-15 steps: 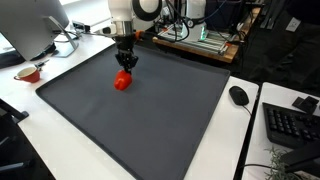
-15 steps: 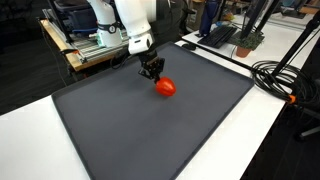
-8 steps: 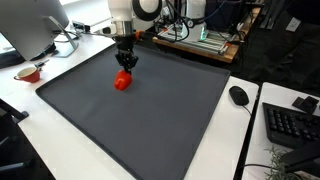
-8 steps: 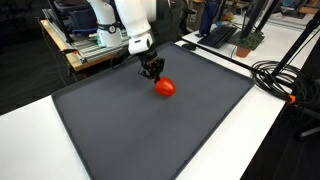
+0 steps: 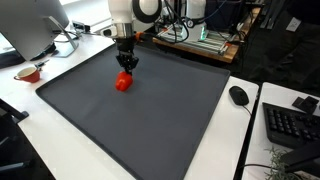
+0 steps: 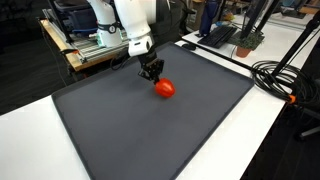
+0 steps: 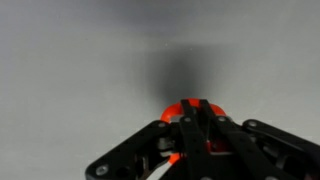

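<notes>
The gripper [image 6: 151, 70] holds the red object [image 6: 165, 88] on the dark mat [image 6: 150, 135], upper centre of the frame in an exterior view. In the wrist view the fingers [image 7: 196, 128] appear closed together with the red object between them, though that picture is blurred. Step in hand, as judged: setting the object down. A release would call for parting the fingers.
</notes>
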`<action>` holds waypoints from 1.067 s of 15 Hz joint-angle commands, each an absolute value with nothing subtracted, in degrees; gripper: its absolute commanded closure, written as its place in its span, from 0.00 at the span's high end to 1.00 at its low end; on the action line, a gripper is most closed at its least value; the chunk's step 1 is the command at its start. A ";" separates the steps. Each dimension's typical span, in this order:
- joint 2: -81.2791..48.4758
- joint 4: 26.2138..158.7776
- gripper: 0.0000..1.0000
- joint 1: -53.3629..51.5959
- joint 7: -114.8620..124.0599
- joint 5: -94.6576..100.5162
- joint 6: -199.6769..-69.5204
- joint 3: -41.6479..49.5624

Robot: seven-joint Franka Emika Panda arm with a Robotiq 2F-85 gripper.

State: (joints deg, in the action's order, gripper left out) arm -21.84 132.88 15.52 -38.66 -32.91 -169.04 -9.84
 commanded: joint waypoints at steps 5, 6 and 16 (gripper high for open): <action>-24.63 131.20 0.03 14.73 -37.64 -31.86 -168.82 -8.08; -24.61 131.34 0.37 14.28 -36.93 -31.72 -168.59 -7.61; -5.98 150.26 0.99 8.86 -35.67 -31.97 -164.29 -5.88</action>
